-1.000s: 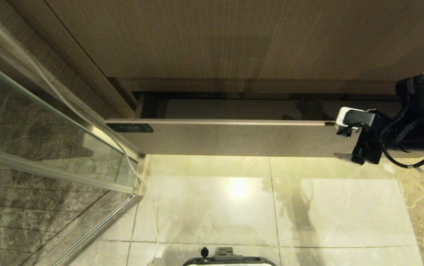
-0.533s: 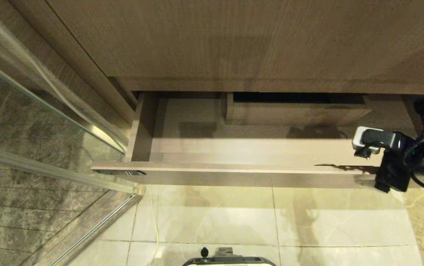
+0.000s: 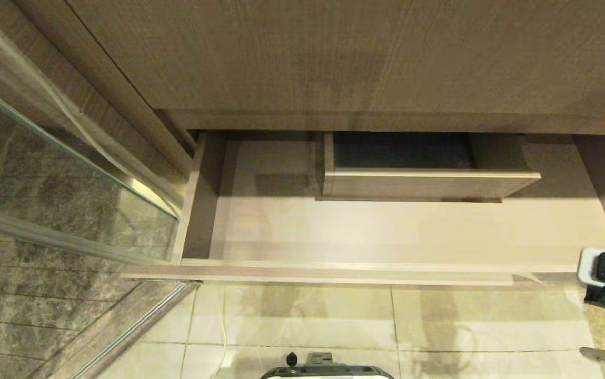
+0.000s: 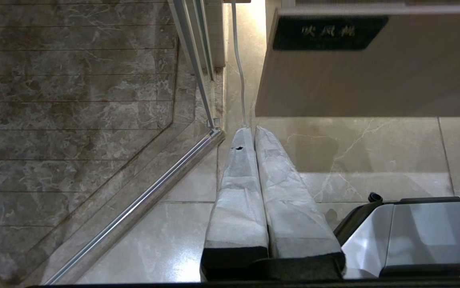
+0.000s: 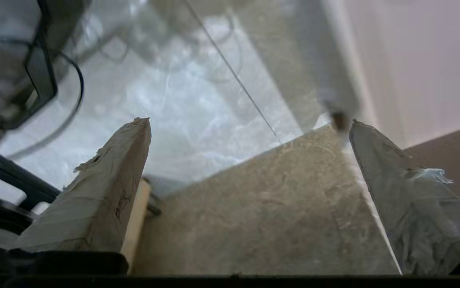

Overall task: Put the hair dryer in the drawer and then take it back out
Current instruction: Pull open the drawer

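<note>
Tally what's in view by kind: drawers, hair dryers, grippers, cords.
Drawers: 1, the drawer, standing open
Hair dryers: 0 in view
Grippers: 2, left gripper shut, right gripper open
Cords: 1, white cord on the floor
Total: 4

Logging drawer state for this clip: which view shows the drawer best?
The head view: the drawer is pulled well out, its pale base, left wall and the rectangular cutout all visible, with nothing lying in it. The left wrist view shows only its front panel with a dark label. The right wrist view shows only part of its base and front edge.
</note>
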